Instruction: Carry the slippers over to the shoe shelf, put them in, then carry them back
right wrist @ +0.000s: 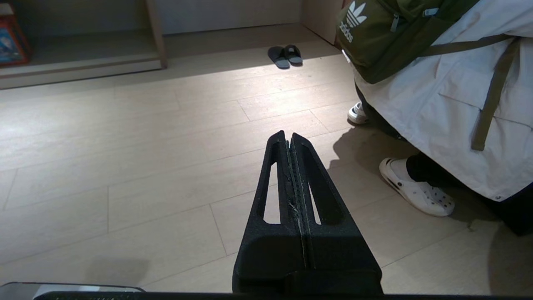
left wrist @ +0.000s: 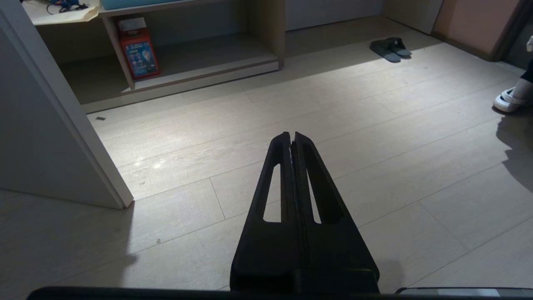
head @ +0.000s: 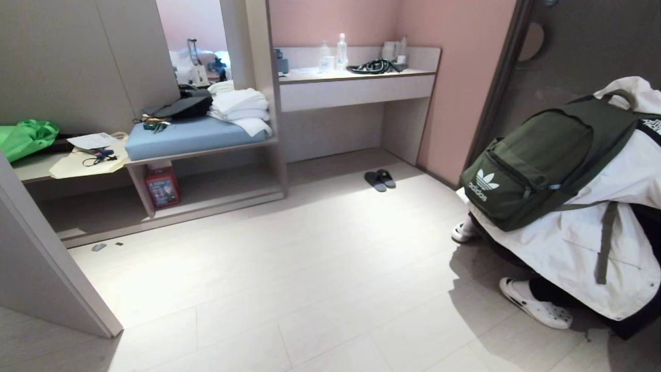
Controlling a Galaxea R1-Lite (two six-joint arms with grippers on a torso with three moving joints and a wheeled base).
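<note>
Black open-toe slide slippers [head: 379,180] side by side on pale plank floor [head: 320,268], right of taupe shoe shelf [head: 217,194]. Left gripper [left wrist: 291,135] and right gripper [right wrist: 288,134] closed together, empty, above floor.

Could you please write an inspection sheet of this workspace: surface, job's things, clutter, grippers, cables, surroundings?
Surface: pale plank floor, small scraps near the shelf base.
Job's things: slippers side by side on the floor before the counter; shoe shelf holds no slippers.
Clutter: red box in the shelf; folded towels, green bag and papers above it.
Grippers: left gripper and right gripper both over bare floor, jaws shut, holding nothing.
Cables: dark coil on the counter.
Surroundings: crouching person with green backpack, right of the slippers.
</note>
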